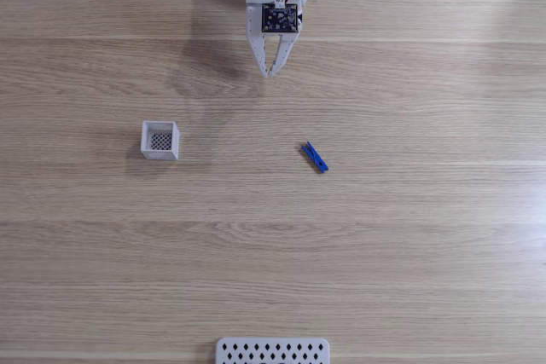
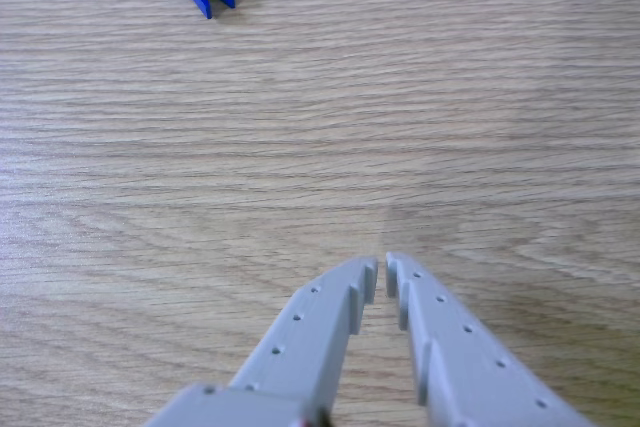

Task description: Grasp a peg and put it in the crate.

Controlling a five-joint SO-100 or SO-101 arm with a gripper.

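Peg (image 1: pixel 315 158) unlabelled; end effector (image 1: pixel 271 72) closed, empty.

The wooden table (image 1: pixel 409 236) lies bare between the gripper (image 1: pixel 270 72) at the top edge of the fixed view and the peg (image 1: pixel 315 158) below it, with nothing standing in that stretch. The crate (image 1: pixel 160 140) sits well apart to the left, open ground all around it (its walls are the one raised obstacle). A perforated panel (image 1: pixel 272 351) lies at the bottom edge, far from both.
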